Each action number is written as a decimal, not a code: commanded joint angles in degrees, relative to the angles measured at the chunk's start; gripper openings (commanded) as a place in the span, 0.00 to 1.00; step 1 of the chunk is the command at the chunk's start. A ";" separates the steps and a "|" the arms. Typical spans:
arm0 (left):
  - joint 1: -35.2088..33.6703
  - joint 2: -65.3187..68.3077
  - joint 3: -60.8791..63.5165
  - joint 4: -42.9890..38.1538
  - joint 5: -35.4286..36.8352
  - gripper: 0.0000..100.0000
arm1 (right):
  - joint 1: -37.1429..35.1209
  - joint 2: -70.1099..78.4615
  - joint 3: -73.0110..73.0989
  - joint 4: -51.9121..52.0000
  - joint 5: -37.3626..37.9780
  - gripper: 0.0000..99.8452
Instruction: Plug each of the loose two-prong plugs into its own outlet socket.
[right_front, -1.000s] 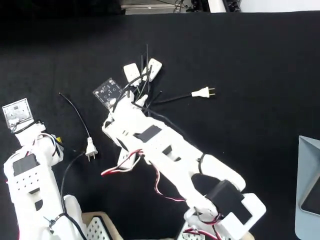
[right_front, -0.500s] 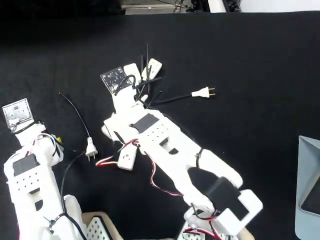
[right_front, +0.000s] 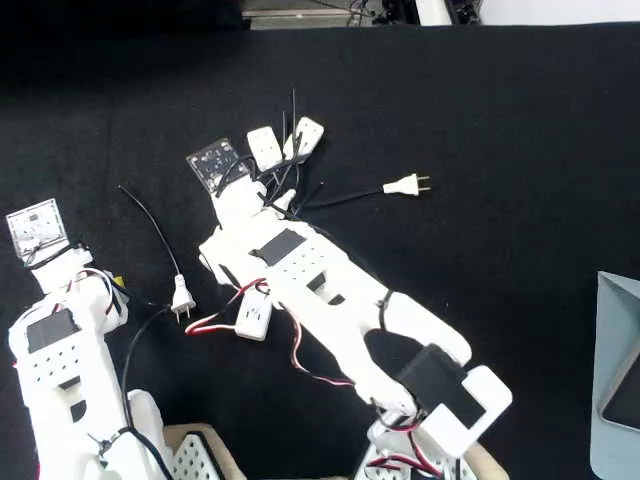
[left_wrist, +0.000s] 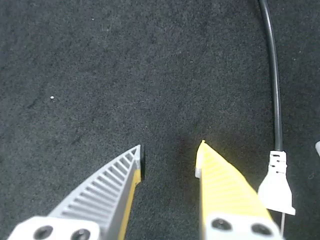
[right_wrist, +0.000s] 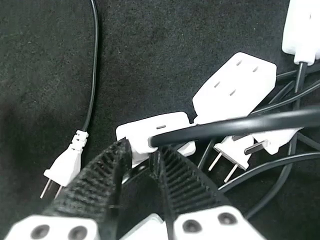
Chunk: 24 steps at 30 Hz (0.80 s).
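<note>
Several white outlet sockets (right_front: 263, 145) lie in a tangle of black cords at the table's middle. My right gripper (right_front: 262, 188) sits at that tangle. In the right wrist view its black fingers (right_wrist: 112, 170) stand almost together at the edge of a socket (right_wrist: 160, 129), with a thick black cord (right_wrist: 235, 127) running into the narrow gap between them. One loose plug (right_wrist: 231, 155) lies by the sockets and a second plug (right_wrist: 67, 165) off to the side. A third plug (right_front: 405, 184) lies farther right. My left gripper (left_wrist: 170, 150) is open over bare cloth, beside a white plug (left_wrist: 276, 185).
Another white socket (right_front: 253, 316) lies partly under the right arm, among red wires. A grey tray (right_front: 615, 370) stands at the right edge. A black cord (right_front: 148, 225) trails from the plug (right_front: 182, 297) near the left arm.
The right arm's wrist swung up toward the sockets, then back a little to the left, and its forearm shifted left, baring the socket beneath it. The left arm stayed put.
</note>
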<state>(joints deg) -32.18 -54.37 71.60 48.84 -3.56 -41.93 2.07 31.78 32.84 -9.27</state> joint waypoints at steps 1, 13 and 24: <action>-0.22 -0.97 -0.57 -1.58 0.35 0.18 | -0.88 -0.40 0.57 3.60 0.79 0.01; -0.22 -0.97 -0.57 -1.58 0.35 0.18 | 1.14 -3.30 0.75 6.59 3.60 0.01; -0.13 -0.97 -0.57 -1.93 0.35 0.18 | 1.41 -9.10 0.66 6.95 5.36 0.01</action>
<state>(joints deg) -32.18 -54.37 71.60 48.84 -3.56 -41.32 -2.77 33.01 39.16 -4.62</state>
